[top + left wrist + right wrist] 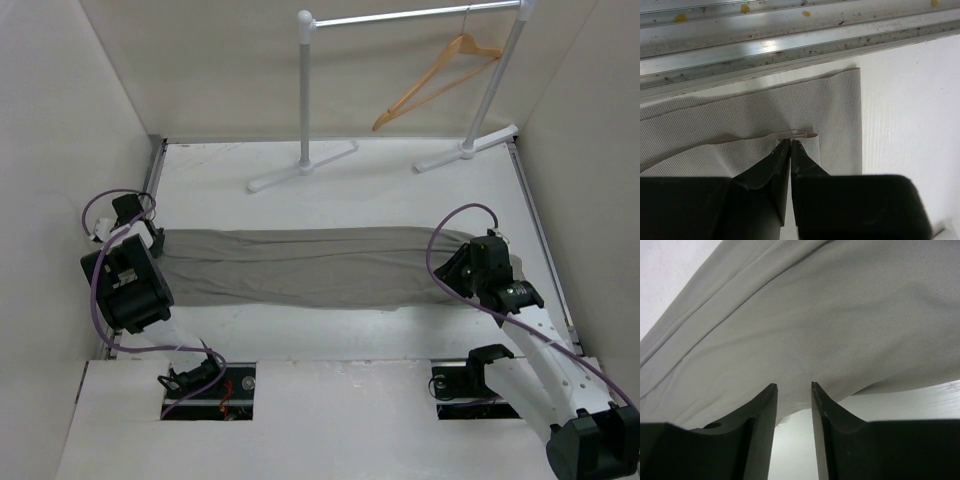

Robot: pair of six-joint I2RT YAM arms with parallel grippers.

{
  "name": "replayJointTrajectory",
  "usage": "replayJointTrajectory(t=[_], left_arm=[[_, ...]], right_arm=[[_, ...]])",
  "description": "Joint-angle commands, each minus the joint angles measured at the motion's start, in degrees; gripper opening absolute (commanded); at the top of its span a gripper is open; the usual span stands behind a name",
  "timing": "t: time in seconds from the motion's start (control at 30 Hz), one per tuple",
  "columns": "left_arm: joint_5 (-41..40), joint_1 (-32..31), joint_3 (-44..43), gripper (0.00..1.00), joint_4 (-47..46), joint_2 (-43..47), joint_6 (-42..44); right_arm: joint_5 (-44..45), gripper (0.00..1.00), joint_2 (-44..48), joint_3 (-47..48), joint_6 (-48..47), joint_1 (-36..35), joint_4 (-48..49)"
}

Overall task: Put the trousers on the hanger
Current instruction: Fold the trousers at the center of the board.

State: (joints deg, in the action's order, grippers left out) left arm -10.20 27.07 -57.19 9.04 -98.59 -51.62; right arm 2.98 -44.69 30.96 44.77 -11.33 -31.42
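The grey-taupe trousers [300, 265] lie flat and stretched lengthwise across the middle of the table. My left gripper [150, 243] is at their left end. In the left wrist view it [791, 141] is shut on a small raised fold of the trousers [805, 105] near the hem. My right gripper [463, 268] is at their right end. In the right wrist view it [792, 387] is open, its tips at the edge of the trousers [840, 315], which lifts slightly off the table. The tan wooden hanger [440, 78] hangs from the rail at the back right.
The white-and-silver clothes rail [400, 18] stands at the back, with its feet [300, 168] on the table behind the trousers. Walls close in on the left, right and back. An aluminium channel [765, 45] runs along the table's left edge, just past the hem.
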Motion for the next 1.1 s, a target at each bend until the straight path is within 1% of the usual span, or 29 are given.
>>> replayJointTrajectory(t=[0.0, 0.1, 0.27, 0.33, 0.47, 0.5, 0.53, 0.63, 0.67, 0.73, 0.77, 0.8, 0.87, 0.93, 1.0, 1.07], left_arm=[[-0.1, -0.2, -0.1, 0.02, -0.2, 1.1, -0.5], [-0.9, -0.2, -0.5, 0.00, 0.1, 3.6, -0.8], [-2.5, -0.5, -1.5, 0.00, 2.0, 6.4, -1.1], [-3.9, -0.6, -1.9, 0.00, 3.0, 7.7, -1.4], [-5.9, -0.7, -3.7, 0.00, 4.9, 9.7, -1.7], [-6.1, -0.8, -4.2, 0.00, 5.2, 9.8, -1.8], [-6.1, -0.9, -4.8, 0.00, 5.5, 9.8, -1.8], [-6.2, -1.0, -6.1, 0.00, 6.3, 9.6, -2.1], [-6.3, -1.0, -6.5, 0.00, 6.3, 9.5, -2.2], [-6.3, -1.0, -7.6, 0.00, 6.3, 8.9, -2.4], [-6.3, -1.0, -8.3, 0.00, 6.3, 8.2, -2.4], [-6.3, -1.0, -9.0, 0.00, 6.5, 7.7, -2.4], [-6.3, -1.0, -10.0, 0.00, 6.5, 6.9, -2.6], [-6.2, -1.0, -10.8, 0.00, 6.5, 6.1, -3.0], [-5.9, -1.0, -11.5, 0.00, 6.3, 5.4, -3.1], [-5.6, -1.0, -12.1, 0.00, 6.2, 4.8, -3.4]], right_arm=[[0.6, 0.43, 0.0, 1.5, -0.6, 0.7, 2.9], [0.7, 0.50, -2.1, 3.5, 0.1, 2.4, 4.2], [1.3, 0.57, -6.4, 7.9, 0.1, 4.6, 5.7], [2.9, 0.60, -8.0, 9.4, 0.0, 5.6, 6.1], [6.7, 0.61, -12.1, 12.4, 0.0, 8.9, 7.4], [7.2, 0.59, -13.4, 13.2, 0.0, 10.0, 7.9], [8.1, 0.55, -14.8, 14.0, -0.4, 11.3, 8.4], [10.7, 0.27, -19.5, 17.1, -1.2, 16.8, 9.0], [11.6, 0.21, -21.1, 18.1, -1.7, 18.9, 9.3], [13.4, 0.20, -24.6, 19.7, -2.2, 22.5, 9.4], [14.1, 0.21, -26.7, 20.6, -2.5, 23.8, 9.4], [14.8, 0.25, -29.1, 21.5, -3.4, 25.0, 9.7], [15.9, 0.38, -33.0, 22.8, -4.1, 26.7, 10.2], [16.8, 0.47, -35.5, 23.6, -4.5, 27.8, 10.7], [15.7, 0.50, -38.2, 24.8, -5.4, 29.0, 11.3], [13.5, 0.50, -40.7, 26.2, -6.4, 29.4, 10.9]])
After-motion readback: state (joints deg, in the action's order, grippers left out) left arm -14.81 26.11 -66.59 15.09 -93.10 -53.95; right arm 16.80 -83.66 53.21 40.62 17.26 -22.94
